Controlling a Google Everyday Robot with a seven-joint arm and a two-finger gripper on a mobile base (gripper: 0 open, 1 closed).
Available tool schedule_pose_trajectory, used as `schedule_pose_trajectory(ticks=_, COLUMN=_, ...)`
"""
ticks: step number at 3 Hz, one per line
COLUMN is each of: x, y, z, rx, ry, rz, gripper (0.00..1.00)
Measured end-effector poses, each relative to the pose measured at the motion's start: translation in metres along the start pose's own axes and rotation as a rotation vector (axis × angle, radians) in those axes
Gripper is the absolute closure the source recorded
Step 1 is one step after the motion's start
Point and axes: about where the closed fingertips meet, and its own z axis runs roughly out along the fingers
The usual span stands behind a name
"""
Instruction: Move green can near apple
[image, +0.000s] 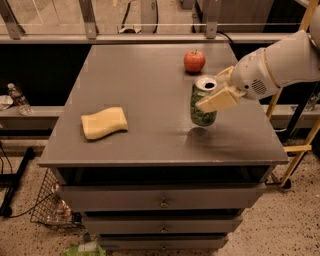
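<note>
Grey and matte, the flat top of a drawer cabinet (145, 90) carries two things, with a third held above it. Off its left edge, a clear plastic water bottle (19, 98) stands on a low ledge. On the left half of the top lies a pale yellow, slightly curved sponge (104, 122), well apart from everything else. Toward the back right sits the small round red apple (194, 61) with its short stem up. Just in front of the apple, with a narrow gap between them, is the dark green patterned drink can (202, 111), upright, its silver top and pull-tab opening showing. A shadow falls on the top right below the can; its base is clear of the surface. The two-finger gripper (210, 90) reaches in from the right and is clamped on the can's upper half: one tan finger (218, 99) lies across the near side, the other behind the rim. A white arm (280, 65) runs off the right edge.
</note>
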Motion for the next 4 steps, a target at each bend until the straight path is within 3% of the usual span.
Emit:
schedule_pose_trajectory(ticks=1, x=0.000, y=-0.031, z=-0.048, rx=0.135, ry=0.042, rz=-0.013, gripper=1.00)
schedule_pose_trajectory(ticks=2, x=0.000, y=-0.031, z=-0.048, rx=0.135, ry=0.041, rz=-0.013, gripper=1.00)
schedule_pose_trajectory(ticks=3, x=0.000, y=-0.047, z=-0.046, rx=0.151, ry=0.024, rz=0.046, gripper=1.00)
schedule_pose_trajectory(ticks=4, x=0.001, y=-0.077, z=-0.047, rx=0.171, ry=-0.005, rz=0.150, gripper=1.00)
